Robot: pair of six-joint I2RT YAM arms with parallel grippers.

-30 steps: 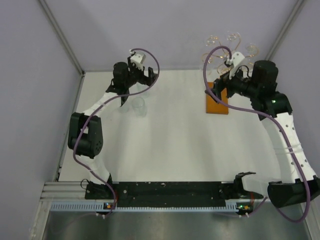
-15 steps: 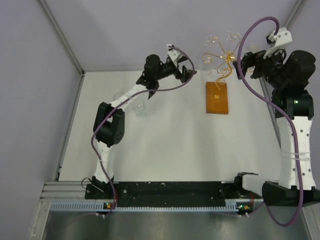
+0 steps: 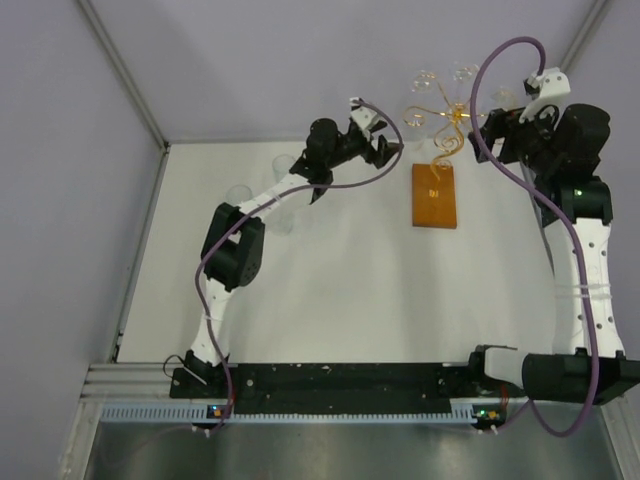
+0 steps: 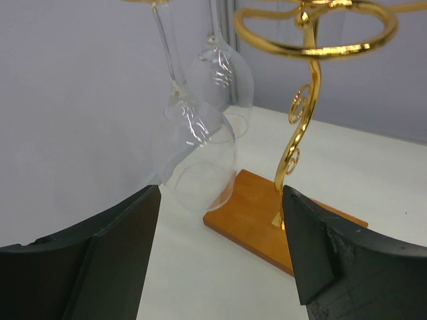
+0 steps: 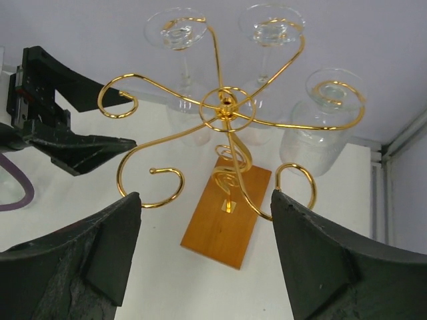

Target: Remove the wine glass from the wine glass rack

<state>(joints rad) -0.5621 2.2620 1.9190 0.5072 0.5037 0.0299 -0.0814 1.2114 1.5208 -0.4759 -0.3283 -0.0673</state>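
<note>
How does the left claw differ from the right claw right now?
The left claw sits low, level with the bowls of the hanging clear wine glasses; the right claw is higher, looking down on the scroll arms of the gold wire stand. The left claw faces the stand from its left, the right claw from its right. Both are open and empty.

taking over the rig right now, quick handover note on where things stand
Left gripper: open, empty, facing the nearest hanging wine glass, not touching it.
Right gripper: open, empty, above the wine glass rack.
Three glasses hang bowl-down from the rack.
Done: approach only.
Left to do: probably close the left fingers on that glass and slide it off its arm.
</note>
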